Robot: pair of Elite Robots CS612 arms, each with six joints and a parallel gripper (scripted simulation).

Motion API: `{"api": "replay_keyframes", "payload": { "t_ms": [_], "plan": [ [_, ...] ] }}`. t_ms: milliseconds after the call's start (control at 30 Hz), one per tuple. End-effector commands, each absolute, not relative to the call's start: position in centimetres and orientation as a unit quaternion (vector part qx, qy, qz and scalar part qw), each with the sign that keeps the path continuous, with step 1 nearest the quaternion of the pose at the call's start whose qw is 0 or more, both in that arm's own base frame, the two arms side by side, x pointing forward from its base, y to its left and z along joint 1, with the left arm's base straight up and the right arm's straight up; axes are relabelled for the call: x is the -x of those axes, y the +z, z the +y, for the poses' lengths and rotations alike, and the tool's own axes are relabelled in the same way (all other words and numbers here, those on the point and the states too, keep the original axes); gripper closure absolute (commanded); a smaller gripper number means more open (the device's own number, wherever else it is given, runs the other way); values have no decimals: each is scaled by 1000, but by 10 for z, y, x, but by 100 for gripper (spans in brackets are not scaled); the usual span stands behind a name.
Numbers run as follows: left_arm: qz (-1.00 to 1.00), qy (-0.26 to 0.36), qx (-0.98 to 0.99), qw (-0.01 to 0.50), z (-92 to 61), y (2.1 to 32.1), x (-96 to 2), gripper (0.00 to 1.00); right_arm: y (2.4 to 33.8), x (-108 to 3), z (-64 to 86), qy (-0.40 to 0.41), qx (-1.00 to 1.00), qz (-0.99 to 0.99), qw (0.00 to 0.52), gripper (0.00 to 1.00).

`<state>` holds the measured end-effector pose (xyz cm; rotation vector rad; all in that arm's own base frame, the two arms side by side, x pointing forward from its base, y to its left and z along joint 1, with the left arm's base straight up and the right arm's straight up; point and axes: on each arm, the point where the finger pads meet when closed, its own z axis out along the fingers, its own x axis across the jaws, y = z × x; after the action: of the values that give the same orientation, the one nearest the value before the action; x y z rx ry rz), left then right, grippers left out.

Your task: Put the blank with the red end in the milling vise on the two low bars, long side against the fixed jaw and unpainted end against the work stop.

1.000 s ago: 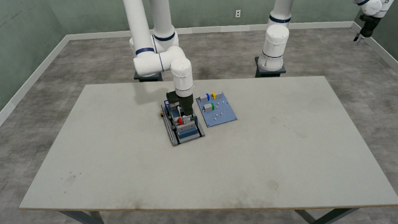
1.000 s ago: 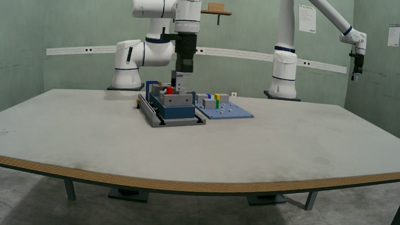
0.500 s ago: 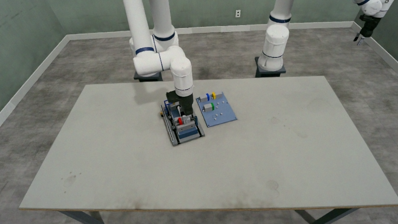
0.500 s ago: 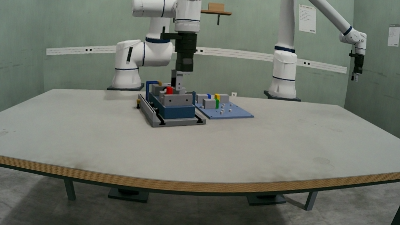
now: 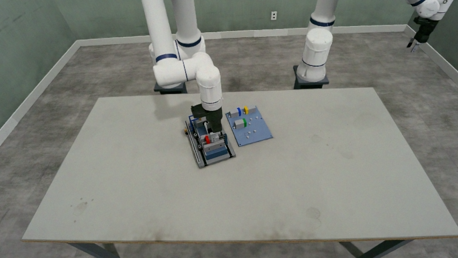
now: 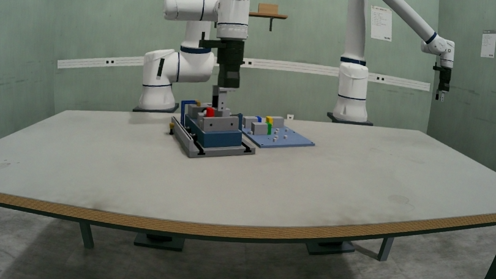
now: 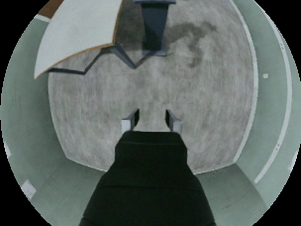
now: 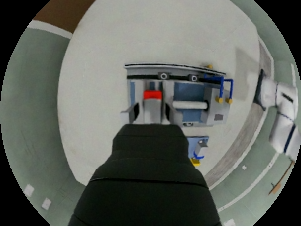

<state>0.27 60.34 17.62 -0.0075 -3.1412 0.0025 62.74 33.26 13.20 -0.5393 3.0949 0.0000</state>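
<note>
At the near end of the milling vise, the fixed jaw fronts the red-ended blank, which lies between the jaws. The right gripper stands over it, fingers apart on either side, clamped on nothing. A sideways brush as it lifts could drag the blank off the jaw or topple the loose bars, hidden here, as is contact with the work stop. The blank's long axis runs along the jaw, red end toward the clamp rail, unpainted end toward the blue plate, where three other blanks sit. Farther off, the left gripper hangs away from the table, fingers spread and bare.
</note>
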Motion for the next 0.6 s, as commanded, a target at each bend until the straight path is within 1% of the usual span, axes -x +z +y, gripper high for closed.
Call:
{"api": "replay_keyframes", "payload": {
  "t_ms": [0, 567],
  "plan": [
    [-1000, 0, 2, 0, 604, 177, -3, 0, 134, -628, 333, 0, 172, 985, 1, 0],
    [-1000, 0, 2, 0, 604, 177, -3, 0, 137, -628, 333, 0, 172, 985, 1, 0]
  ]
}}
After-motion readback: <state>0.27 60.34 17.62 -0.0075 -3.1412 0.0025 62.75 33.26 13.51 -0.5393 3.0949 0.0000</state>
